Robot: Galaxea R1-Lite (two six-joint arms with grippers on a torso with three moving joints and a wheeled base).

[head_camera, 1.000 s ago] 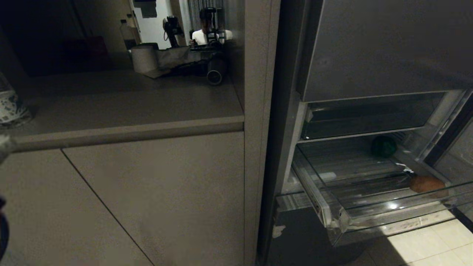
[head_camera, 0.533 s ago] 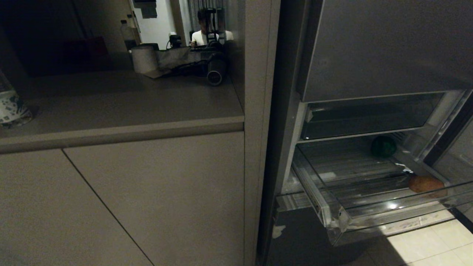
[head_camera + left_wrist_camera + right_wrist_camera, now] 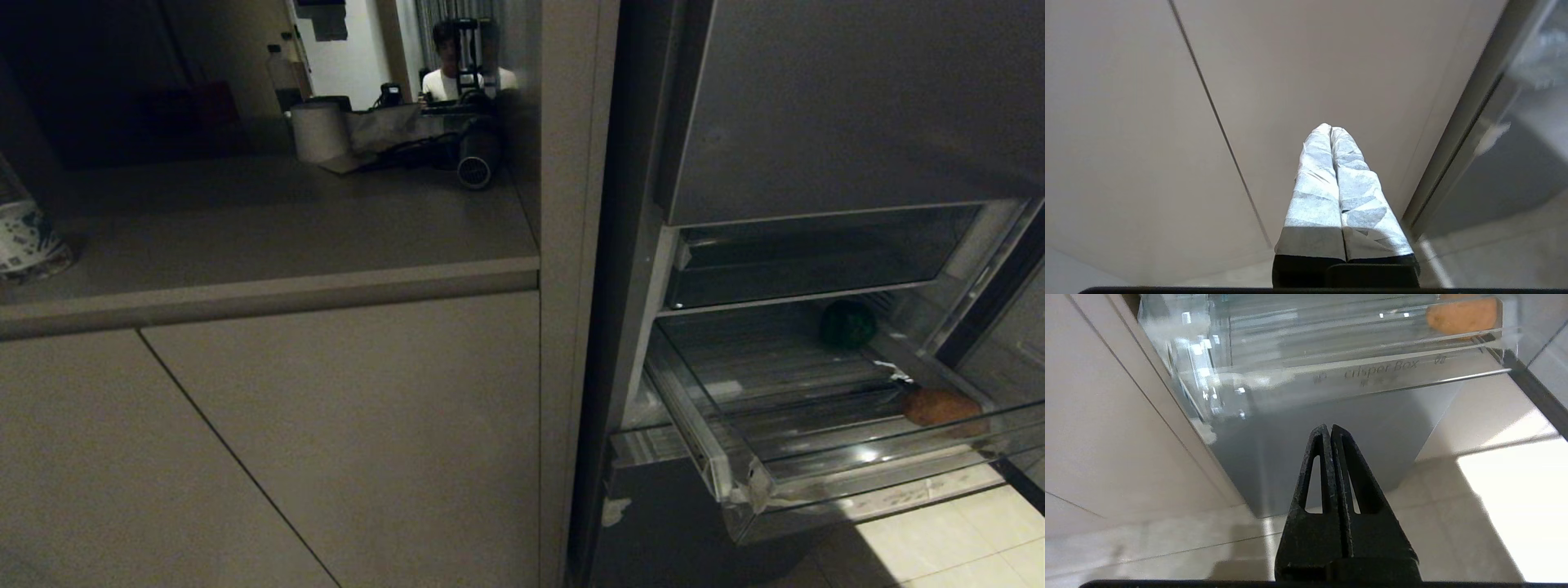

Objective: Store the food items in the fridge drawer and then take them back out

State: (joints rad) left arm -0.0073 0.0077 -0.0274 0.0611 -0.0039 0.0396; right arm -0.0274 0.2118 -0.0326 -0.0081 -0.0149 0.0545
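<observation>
Left claw [image 3: 1331, 130] gone, drawer [image 3: 1331, 355] "Crisper Box"

The drawer [image 3: 816, 482] is seen as clear, glossy plastic with ribbed walls. The counter [image 3: 269, 220] and cupboard doors [image 3: 1331, 65] appear matt and smooth. The left gripper [image 3: 1331, 129] is wrapped in creased whitish tape; the right gripper [image 3: 1328, 427] is rough black plastic.

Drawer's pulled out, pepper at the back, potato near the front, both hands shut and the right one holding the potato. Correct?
One error: the right hand holds nothing. The right wrist view shows it shut and empty, below the drawer, with the potato inside. The rest stands: in the head view the pepper lies at the back, and the left hand is shut.
</observation>
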